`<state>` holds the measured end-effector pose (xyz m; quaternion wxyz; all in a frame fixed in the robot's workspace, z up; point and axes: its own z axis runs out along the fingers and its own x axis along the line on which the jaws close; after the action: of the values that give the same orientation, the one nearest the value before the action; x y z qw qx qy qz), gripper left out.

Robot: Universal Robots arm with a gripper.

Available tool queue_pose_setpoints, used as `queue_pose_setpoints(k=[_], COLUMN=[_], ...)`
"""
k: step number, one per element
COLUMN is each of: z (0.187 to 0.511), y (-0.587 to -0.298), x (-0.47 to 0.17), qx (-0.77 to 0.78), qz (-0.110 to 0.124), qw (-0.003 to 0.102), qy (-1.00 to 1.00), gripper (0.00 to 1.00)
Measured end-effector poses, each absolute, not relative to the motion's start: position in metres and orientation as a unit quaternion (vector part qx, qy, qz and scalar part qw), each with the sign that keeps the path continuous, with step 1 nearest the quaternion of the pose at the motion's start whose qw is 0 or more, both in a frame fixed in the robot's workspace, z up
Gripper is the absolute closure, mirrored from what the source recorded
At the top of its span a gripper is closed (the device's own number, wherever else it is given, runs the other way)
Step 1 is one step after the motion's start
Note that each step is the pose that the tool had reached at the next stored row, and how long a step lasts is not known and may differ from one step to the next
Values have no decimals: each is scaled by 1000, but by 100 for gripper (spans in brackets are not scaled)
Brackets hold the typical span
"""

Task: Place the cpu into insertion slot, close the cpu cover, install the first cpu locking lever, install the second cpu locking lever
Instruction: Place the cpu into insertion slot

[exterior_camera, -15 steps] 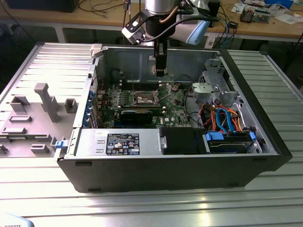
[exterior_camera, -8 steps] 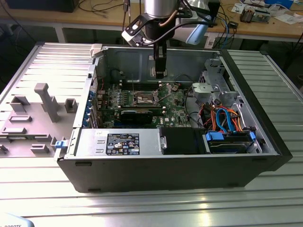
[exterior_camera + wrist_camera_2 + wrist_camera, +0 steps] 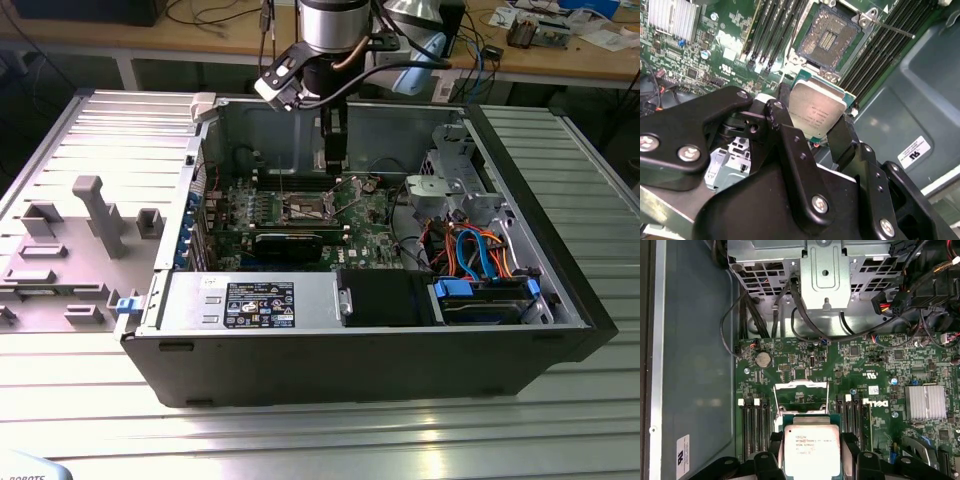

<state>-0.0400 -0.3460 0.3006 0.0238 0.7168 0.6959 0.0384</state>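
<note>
Second wrist view examined first; found the gripper [image 3: 814,120] clenched on the cpu [image 3: 820,107], one black finger [image 3: 840,137] on each of two opposite edges, silver top facing the camera; found the insertion slot [image 3: 832,37] bare, dark centre exposed, chip held clear of it and not yet seated. Confirmed the same grasp in the first wrist view; noted the cpu cover [image 3: 801,385] there as swung open just beyond the chip. Located the slot in the exterior view on the green board [image 3: 370,215], near the middle of the open case [image 3: 330,370] and toward its far wall, gripper hanging just above.

Judged the step in hand to be placing the chip. Advise squaring its edges to the silvery rim; keeping it level; lowering straight, with no sliding across the contacts; letting go only once flat all round. Judged a tilted or offset drop the main risk, bent contacts likely.

Counted: one cpu; one slot; one cover; two gripping fingers; one thin lever [image 3: 890,27] standing clear beside the slot, second lever not made out; two banks of memory slots [image 3: 772,27], one either side; one finned heatsink [image 3: 926,402]; one coin cell [image 3: 763,358].
</note>
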Motion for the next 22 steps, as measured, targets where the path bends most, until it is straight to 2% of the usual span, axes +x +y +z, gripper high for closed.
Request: queue_pose_setpoints(k=[7,11,22], z=[300,291,290], y=[-346,-346,-346], x=[-40,-43,-43], qx=[715,688,687], qz=[39,42,42], qw=[23,19,19], qy=[698,725,725], gripper=[46,46,46])
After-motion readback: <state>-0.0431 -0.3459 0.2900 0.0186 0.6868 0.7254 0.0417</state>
